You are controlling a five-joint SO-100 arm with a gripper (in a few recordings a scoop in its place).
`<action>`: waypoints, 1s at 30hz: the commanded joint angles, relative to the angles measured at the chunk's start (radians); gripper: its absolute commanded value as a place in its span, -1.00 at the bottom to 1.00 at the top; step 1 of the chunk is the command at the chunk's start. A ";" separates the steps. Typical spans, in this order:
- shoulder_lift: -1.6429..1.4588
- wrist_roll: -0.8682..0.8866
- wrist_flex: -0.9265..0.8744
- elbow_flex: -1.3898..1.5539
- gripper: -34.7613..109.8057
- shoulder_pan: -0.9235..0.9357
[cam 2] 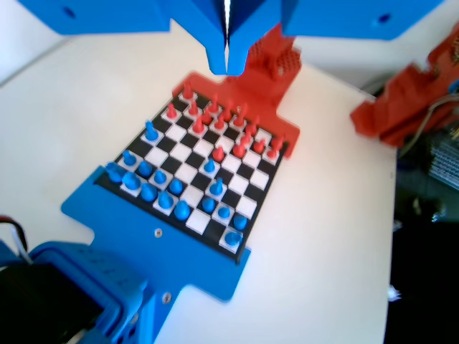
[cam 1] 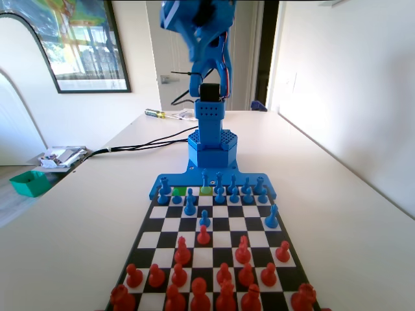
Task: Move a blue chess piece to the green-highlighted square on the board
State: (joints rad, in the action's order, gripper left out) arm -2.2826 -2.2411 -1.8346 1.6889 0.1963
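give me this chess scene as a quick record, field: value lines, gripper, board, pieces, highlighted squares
gripper: jaws shut, empty, raised high above the board
board: black-and-white chequered board joined to a blue base plate
blue pieces: mostly on the far rows in the fixed view; one advanced blue pawn directly faces a red pawn
red pieces: near rows in the fixed view
highlighted squares: two green squares in the far row, one at, one at
task state: no piece gripped yet

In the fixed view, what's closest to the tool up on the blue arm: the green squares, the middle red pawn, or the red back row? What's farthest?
The tool hangs over the blue end.
1. green squares, far end.
2. middle red pawn, centre.
3. red back row, near edge.
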 commanded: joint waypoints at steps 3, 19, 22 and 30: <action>0.074 -0.028 -0.020 0.037 -0.51 0.123; 0.235 -0.686 0.091 0.149 -0.51 0.416; 0.242 -0.704 0.181 0.206 -0.50 0.393; 0.255 -0.856 0.400 0.393 -0.45 0.382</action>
State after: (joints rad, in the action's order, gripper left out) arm -2.0187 -2.9100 -1.4941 2.0479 0.5645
